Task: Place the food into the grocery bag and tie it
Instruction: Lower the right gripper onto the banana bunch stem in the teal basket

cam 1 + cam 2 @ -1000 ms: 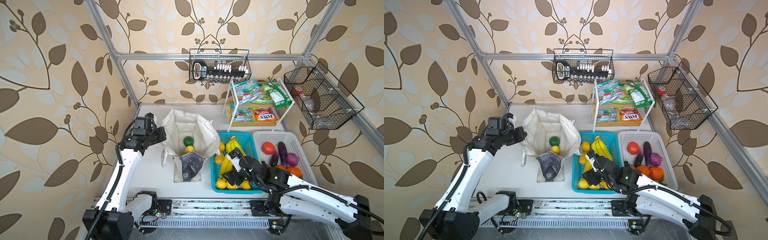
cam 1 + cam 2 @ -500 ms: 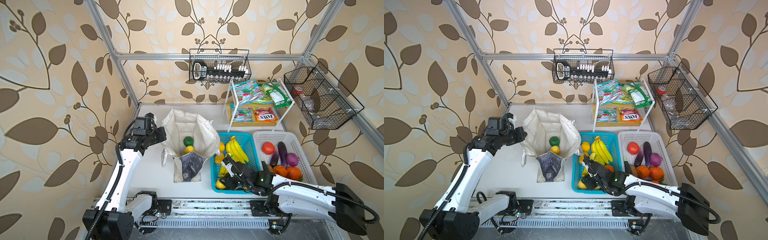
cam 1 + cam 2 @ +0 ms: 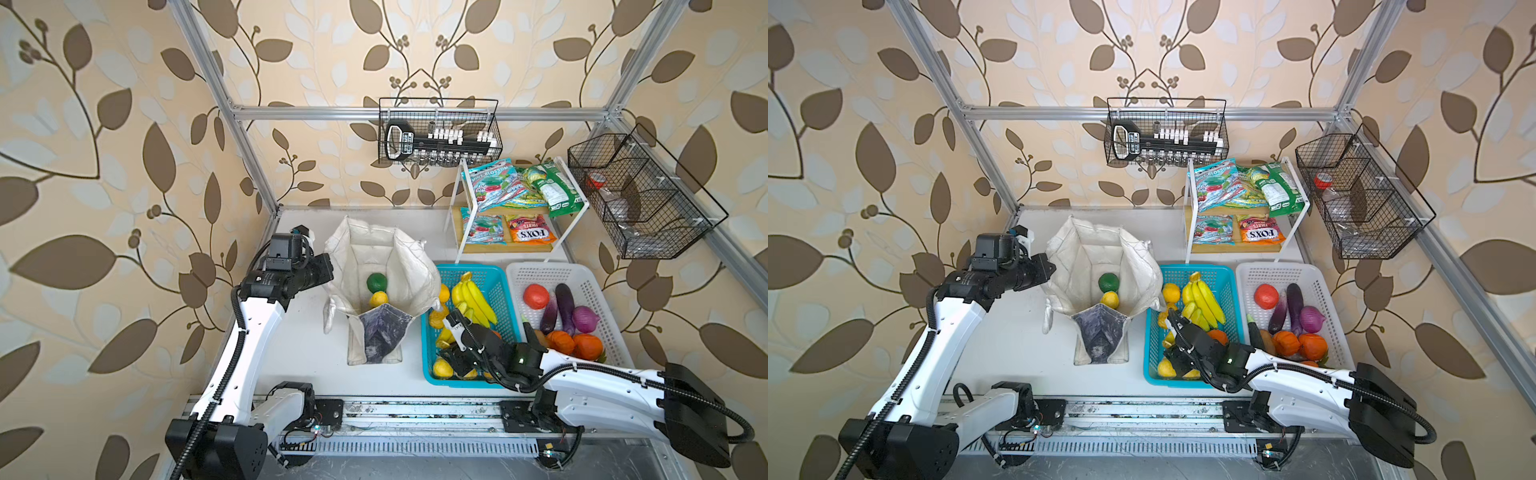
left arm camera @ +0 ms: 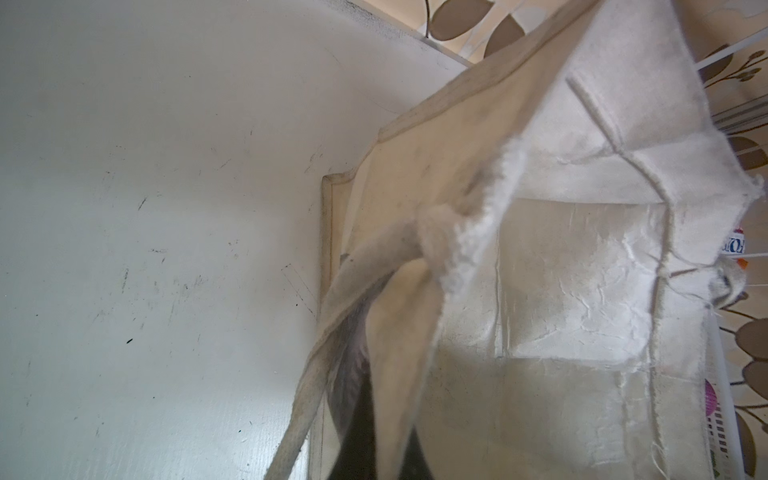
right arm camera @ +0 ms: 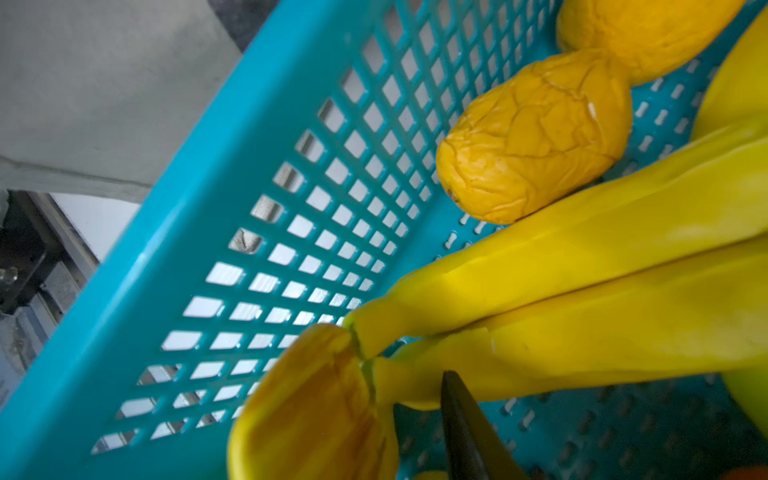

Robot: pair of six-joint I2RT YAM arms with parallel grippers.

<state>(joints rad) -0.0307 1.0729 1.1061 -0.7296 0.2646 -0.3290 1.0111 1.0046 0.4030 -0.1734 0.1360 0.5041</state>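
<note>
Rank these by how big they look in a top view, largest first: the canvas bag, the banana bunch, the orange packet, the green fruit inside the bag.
1. canvas bag
2. banana bunch
3. orange packet
4. green fruit, clearly the smallest

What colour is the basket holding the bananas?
Turquoise, with a grid of small holes. The basket shows best in the right wrist view.

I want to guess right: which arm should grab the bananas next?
Right. The right fingers sit at the bananas in the basket; the left fingers pinch the bag's rim.
</note>
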